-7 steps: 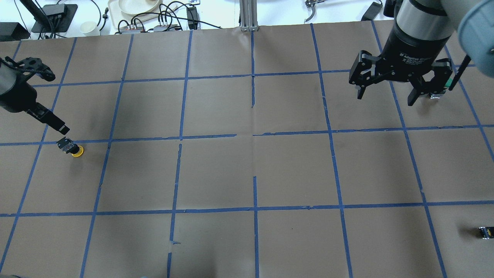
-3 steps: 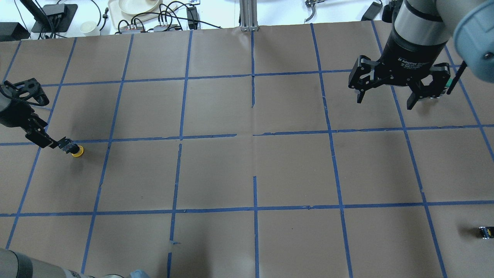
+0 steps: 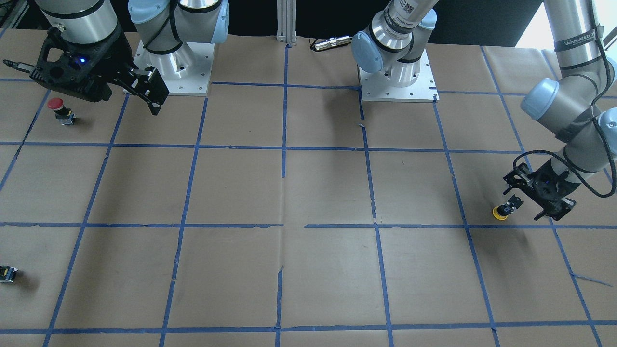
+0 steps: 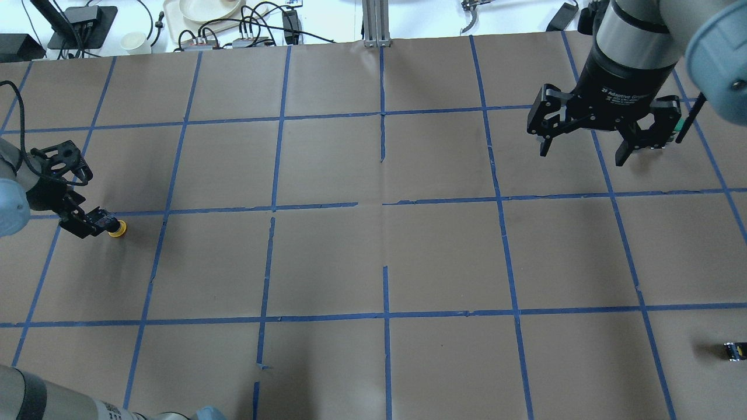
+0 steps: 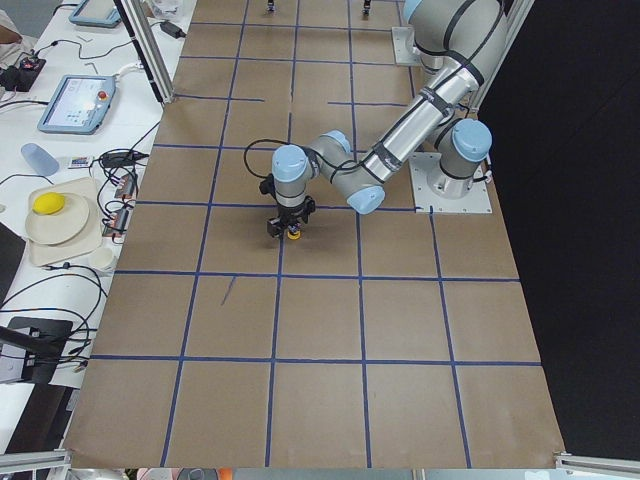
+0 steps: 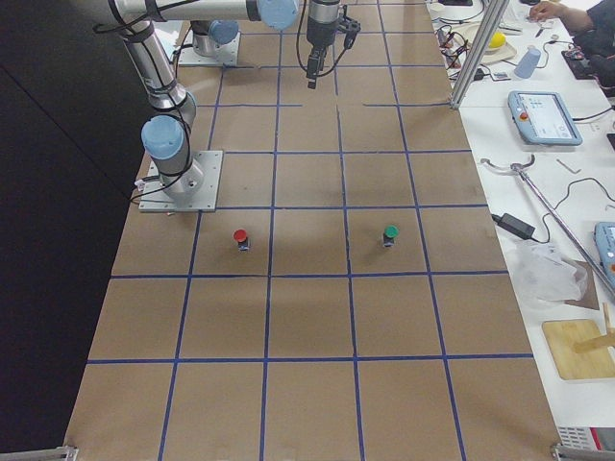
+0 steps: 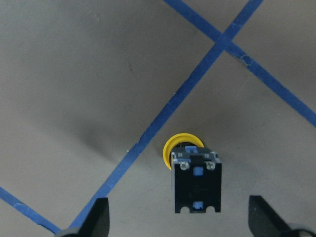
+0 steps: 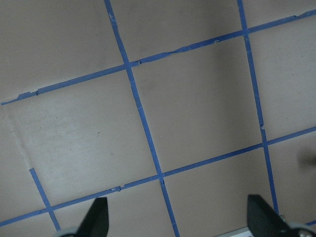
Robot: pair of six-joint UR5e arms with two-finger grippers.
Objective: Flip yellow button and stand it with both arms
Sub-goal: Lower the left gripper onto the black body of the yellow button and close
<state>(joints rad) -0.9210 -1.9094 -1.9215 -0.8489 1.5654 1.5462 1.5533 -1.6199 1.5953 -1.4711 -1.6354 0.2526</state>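
Standing upside down on the worktop (image 4: pixel 373 262), the yellow button (image 4: pixel 112 228) sits far out on the robot's left, just beside a blue tape line. Its cap points away from the left gripper (image 7: pixel 180 219) and the black body end faces it.

The left gripper is low over the button. Its fingers (image 7: pixel 96 219) are spread wide, one to each side of the body, and neither touches it in the wrist view.

The right gripper (image 4: pixel 581 156) is well apart on the robot's right, held high above the worktop. Its fingers are spread too, with bare paper and tape showing between them in its wrist view.

A red button (image 3: pixel 57 105) stands upright near the right gripper. A green button (image 6: pixel 390 233) stands upright, well apart from the red one.
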